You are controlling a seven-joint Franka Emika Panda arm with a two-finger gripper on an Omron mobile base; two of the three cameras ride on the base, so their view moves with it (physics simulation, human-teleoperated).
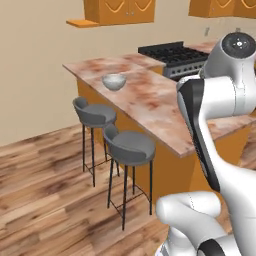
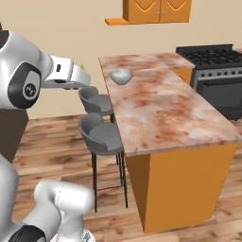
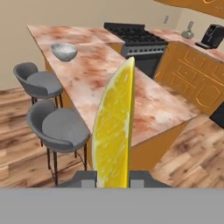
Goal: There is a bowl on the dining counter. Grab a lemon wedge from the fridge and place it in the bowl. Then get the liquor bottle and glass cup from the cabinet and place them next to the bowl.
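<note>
A long pink-brown marbled tabletop (image 1: 150, 100) on an orange base runs through the kitchen, seen lengthwise from both base cameras and from the hand camera (image 3: 109, 74). At its far end, a black stove (image 2: 212, 59) with dark burners stands against the wall, touching the corner of the tabletop. Orange wall cabinets (image 1: 120, 10) hang above and behind it, and in the hand view more orange cabinets (image 3: 192, 78) run along the right under a second stretch of marbled surface, where a dark coffee machine sits near the wall.

Two grey stools (image 1: 130, 147) on thin black legs stand on the wood floor (image 1: 45, 185) beside the long side of the tabletop, one just behind the other, with their seats close to its edge.

A small grey bowl (image 1: 114, 81) rests upright on the far part of the tabletop, near the edge on the stool side; it also shows in the right base view (image 2: 121, 75) and in the hand view (image 3: 64, 51).

The end effector (image 3: 113, 181) is clenched on a yellow lemon wedge (image 3: 114, 131), which stands up between the two fingertips, its pale cut face toward the camera and its rind edge on the left. The wedge is held in the air, well apart from the bowl and short of the near end of the tabletop.
</note>
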